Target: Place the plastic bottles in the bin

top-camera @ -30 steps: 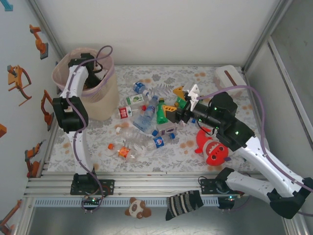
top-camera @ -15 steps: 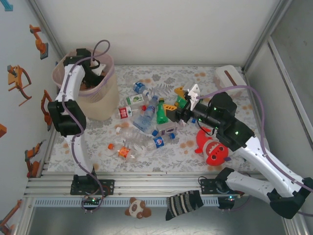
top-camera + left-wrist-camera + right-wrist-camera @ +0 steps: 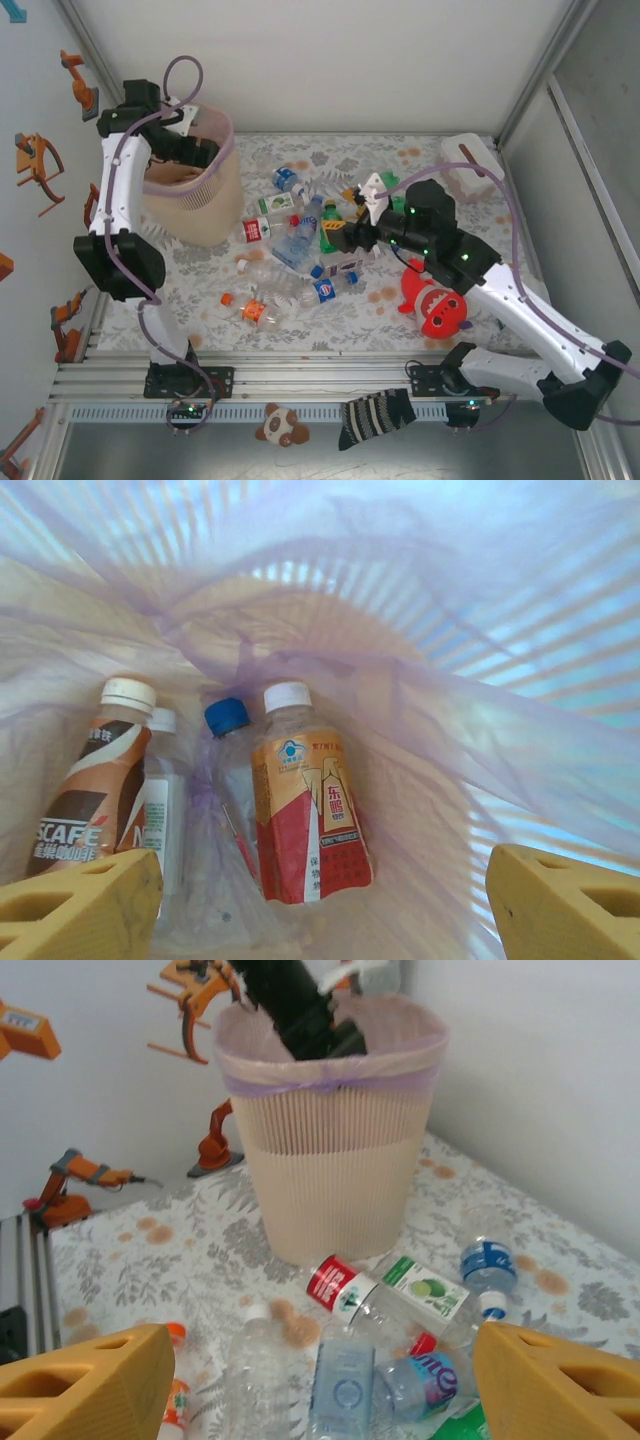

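Observation:
The beige bin (image 3: 205, 200) with a pink liner stands at the far left. My left gripper (image 3: 190, 150) hangs open inside its mouth, nothing between its yellow fingers (image 3: 85, 900). Below it several plastic bottles lie at the bottom of the bin: a red-and-orange labelled one (image 3: 305, 820), a brown coffee one (image 3: 90, 790) and a blue-capped clear one (image 3: 228, 770). More plastic bottles (image 3: 300, 245) are piled mid-table. My right gripper (image 3: 338, 240) is open high above that pile, facing the bin (image 3: 330, 1130), over a green bottle.
A red shark plush (image 3: 440, 308) lies right of the pile under my right arm. A small white box (image 3: 468, 158) sits at the far right corner. An orange-capped bottle (image 3: 255, 312) lies nearest the front. Walls close in behind the bin and along both sides.
My left arm has lifted and swung back, its wrist now angled down into the bin from above the rim. The right gripper has slid left over the pile.

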Controlling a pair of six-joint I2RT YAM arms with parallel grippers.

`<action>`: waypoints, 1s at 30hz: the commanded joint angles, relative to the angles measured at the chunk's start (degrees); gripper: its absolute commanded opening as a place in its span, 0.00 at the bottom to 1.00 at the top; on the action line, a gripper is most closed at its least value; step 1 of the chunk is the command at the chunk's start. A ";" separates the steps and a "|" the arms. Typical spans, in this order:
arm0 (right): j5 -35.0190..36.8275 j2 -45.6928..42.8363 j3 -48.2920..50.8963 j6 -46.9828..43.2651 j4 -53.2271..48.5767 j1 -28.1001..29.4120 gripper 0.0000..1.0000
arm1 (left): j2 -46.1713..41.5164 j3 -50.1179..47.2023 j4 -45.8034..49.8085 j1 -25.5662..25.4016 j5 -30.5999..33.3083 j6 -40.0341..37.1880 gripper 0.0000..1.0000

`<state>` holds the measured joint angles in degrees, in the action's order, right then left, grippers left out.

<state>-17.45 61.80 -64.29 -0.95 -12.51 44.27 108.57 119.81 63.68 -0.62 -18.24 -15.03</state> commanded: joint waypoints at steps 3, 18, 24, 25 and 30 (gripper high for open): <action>0.37 3.88 -3.81 -1.59 -3.91 4.42 0.76 | -8.37 -5.20 -6.16 0.80 -4.25 3.36 0.84; 12.31 18.47 -6.96 1.48 -12.30 18.82 0.76 | -22.04 -18.73 -23.65 3.15 -7.07 9.66 0.85; 15.58 27.81 -10.54 5.67 -13.94 23.29 0.76 | -28.73 -25.70 -31.99 3.26 -7.82 9.94 0.88; 15.76 29.59 -11.22 6.13 -14.09 24.07 0.76 | -29.36 -26.28 -32.69 3.25 -7.86 9.78 0.88; 16.60 38.65 -16.82 7.94 -16.99 27.19 0.76 | -30.46 -27.06 -33.27 3.28 -7.78 9.52 0.88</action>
<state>-2.87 97.65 -77.69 4.56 -26.83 70.17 78.70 93.47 33.26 2.39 -24.77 -5.96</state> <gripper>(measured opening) 0.758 0.881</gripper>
